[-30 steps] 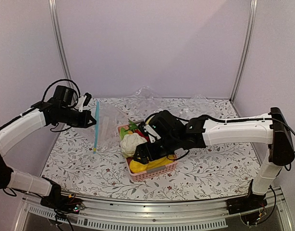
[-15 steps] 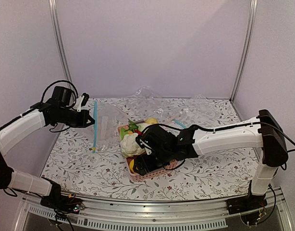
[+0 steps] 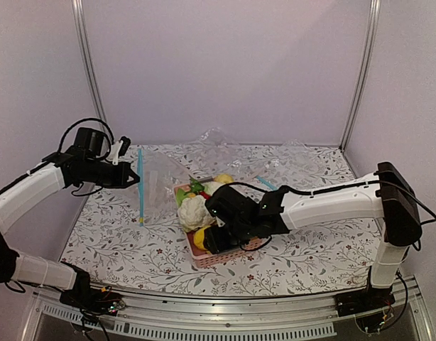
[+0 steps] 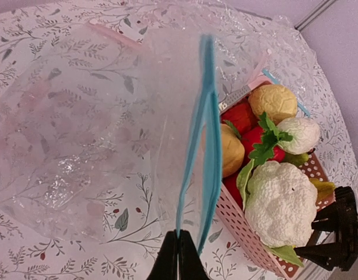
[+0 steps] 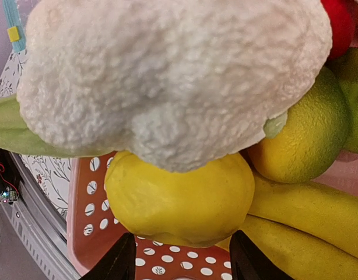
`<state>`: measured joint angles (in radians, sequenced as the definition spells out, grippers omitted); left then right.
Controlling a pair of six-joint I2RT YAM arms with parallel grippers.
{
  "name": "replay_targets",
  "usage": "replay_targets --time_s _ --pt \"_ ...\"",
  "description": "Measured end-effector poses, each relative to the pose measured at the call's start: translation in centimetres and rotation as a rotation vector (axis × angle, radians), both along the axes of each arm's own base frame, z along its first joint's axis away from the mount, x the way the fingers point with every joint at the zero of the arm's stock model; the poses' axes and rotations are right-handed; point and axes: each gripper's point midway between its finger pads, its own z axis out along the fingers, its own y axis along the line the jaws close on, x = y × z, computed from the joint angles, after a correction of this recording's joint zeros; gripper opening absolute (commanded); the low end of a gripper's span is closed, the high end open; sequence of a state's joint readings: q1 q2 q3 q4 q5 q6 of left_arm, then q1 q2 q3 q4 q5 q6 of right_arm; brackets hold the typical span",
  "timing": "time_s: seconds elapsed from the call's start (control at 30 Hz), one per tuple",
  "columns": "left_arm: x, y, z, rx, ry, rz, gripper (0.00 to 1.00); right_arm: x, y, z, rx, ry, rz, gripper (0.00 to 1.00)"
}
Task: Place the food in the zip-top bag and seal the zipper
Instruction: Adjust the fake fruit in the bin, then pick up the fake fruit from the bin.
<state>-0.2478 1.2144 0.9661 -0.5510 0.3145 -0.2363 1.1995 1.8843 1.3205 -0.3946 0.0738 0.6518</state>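
Pale lilac walls (image 3: 225, 64) close in the back and both sides, with aluminium posts (image 3: 86, 71) in the far corners. The bench (image 3: 310, 249) wears a white cloth printed with grey vines and small red flowers. Crumpled clear plastic (image 3: 218, 140) lies along its far edge. On the left, the left pincer (image 3: 131, 175) is closed on the light-blue zipper (image 4: 206, 146), holding the zip-top bag (image 3: 161, 186) up on edge. The bag's clear body slumps onto the cloth just left of the pink basket (image 3: 229, 257). The zipper's two strips part slightly above the grip. The basket sits mid-bench, packed with toy produce. A white cauliflower (image 3: 194, 212) lies on top, and bananas (image 5: 307, 219) lie along the basket's bottom. The yellow lemon-like fruit (image 5: 179, 195) sits at its near end, partly under the cauliflower. The right pincer (image 3: 209, 240) reaches into that near end. Its jaws stand apart on either side of the lemon-like fruit, and I cannot tell whether they press on it.
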Motion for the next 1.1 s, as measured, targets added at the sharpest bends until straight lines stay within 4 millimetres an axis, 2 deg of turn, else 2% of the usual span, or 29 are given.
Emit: replay_targets --time_s 0.13,0.37,0.5,0.73,0.87,1.0,1.1 --pt "-0.2 0.1 0.7 -0.002 -0.02 -0.002 0.0 0.4 -0.2 0.8 0.005 -0.022 -0.016 0.52" --pt "-1.4 0.3 0.1 0.008 0.027 -0.001 0.0 0.9 -0.5 4.7 0.079 -0.068 -0.031 0.5" --pt "-2.7 0.0 -0.1 0.025 0.063 0.006 0.0 0.8 -1.3 6.4 0.104 -0.087 -0.037 0.51" --pt "-6.1 -1.9 0.5 0.097 0.122 -0.031 0.0 1.1 -2.8 8.8 0.125 -0.139 -0.054 0.5" --pt "-7.5 -2.5 1.6 0.143 0.137 -0.039 0.0 1.3 -2.9 8.9 0.122 -0.151 -0.06 0.5" --pt "-9.0 -2.5 1.8 0.184 0.171 -0.04 0.0 1.3 -2.9 8.9 0.124 -0.151 -0.06 0.51" --pt "-9.8 -2.4 1.4 0.212 0.198 -0.038 0.0 1.3 -2.8 8.9 0.132 -0.15 -0.061 0.59"
